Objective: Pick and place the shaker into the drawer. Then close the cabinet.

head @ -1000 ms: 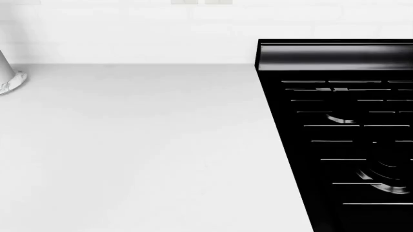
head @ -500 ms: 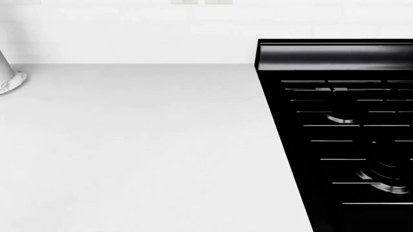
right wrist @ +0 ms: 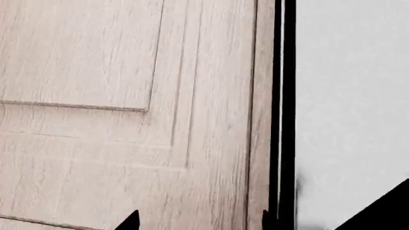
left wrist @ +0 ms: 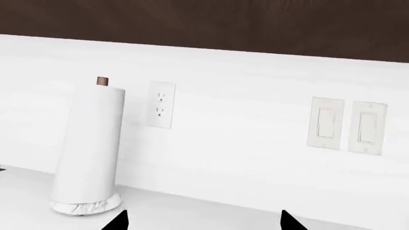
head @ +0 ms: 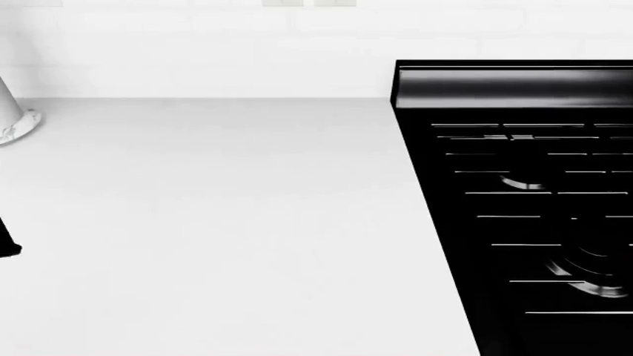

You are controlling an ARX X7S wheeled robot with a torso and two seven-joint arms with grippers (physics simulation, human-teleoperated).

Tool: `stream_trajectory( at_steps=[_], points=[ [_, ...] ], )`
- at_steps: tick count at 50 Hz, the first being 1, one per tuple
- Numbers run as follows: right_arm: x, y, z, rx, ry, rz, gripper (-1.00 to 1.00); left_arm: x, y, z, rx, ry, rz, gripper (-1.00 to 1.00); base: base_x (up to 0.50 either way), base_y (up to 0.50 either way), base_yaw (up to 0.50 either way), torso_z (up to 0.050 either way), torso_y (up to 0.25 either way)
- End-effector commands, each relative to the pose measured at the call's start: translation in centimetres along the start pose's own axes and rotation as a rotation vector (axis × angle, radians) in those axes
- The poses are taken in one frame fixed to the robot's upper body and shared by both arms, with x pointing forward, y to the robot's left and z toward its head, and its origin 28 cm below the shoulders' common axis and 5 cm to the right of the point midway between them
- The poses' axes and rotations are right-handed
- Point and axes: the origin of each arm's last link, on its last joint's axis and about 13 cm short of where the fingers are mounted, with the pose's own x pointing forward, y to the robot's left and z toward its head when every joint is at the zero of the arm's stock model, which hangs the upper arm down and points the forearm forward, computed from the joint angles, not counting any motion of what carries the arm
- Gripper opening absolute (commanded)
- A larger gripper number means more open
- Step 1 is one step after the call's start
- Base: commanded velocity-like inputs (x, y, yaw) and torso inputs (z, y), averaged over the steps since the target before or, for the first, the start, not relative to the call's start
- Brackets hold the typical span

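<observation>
Left gripper (left wrist: 201,223): only two dark fingertips show in the left wrist view, set well apart, nothing between them. Right gripper (right wrist: 198,221): two dark fingertips likewise apart and empty, hanging in front of a light wood-grain panelled cabinet front (right wrist: 121,120).

Shaker and drawer: neither can be seen in any view; their places cannot be told.

No brand, label or legible writing anywhere.

Left wrist view alone shows the white wall with a double outlet (left wrist: 160,104), two rocker switches (left wrist: 348,125), and the whole paper towel roll (left wrist: 89,148) on its marbled base, copper-tipped post on top, dark cabinet band above. Head view gives only that roll's base at far left (head: 14,119), the white countertop (head: 218,222), and the black stove (head: 534,208) at right. Right wrist view alone shows the cabinet front beside a black edge strip.

Versus half a second ago: a small dark shape (head: 6,245) has come in at the head view's left edge. Otherwise unchanged.
</observation>
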Motion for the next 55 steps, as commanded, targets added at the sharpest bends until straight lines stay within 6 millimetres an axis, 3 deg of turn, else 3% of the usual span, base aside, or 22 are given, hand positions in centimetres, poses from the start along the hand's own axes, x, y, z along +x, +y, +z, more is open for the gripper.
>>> stream_trajectory(
  at_steps=[1,7,12,55],
  points=[
    [-18.1,0.7,-4.1,-0.055,0.018,-0.172,1.00,1.5,-3.5,-0.5,-0.045,0.015,-0.128,1.00,0.00,0.00,0.00,0.000,0.000],
    [-21.3,0.4,-6.4,0.020,0.091,-0.203,1.00,1.6,-4.9,-0.6,-0.058,0.022,-0.171,1.00,0.00,0.00,0.00,0.000,0.000],
    [-22.2,0.2,-7.5,0.035,0.090,-0.181,1.00,1.6,-5.4,-0.6,-0.056,0.029,-0.191,1.00,0.00,0.00,0.00,0.000,0.000],
    [-22.5,0.9,-7.7,0.041,0.066,-0.118,1.00,0.9,-5.2,-1.8,-0.058,0.057,-0.198,1.00,0.00,0.49,0.00,0.000,0.000]
  ],
)
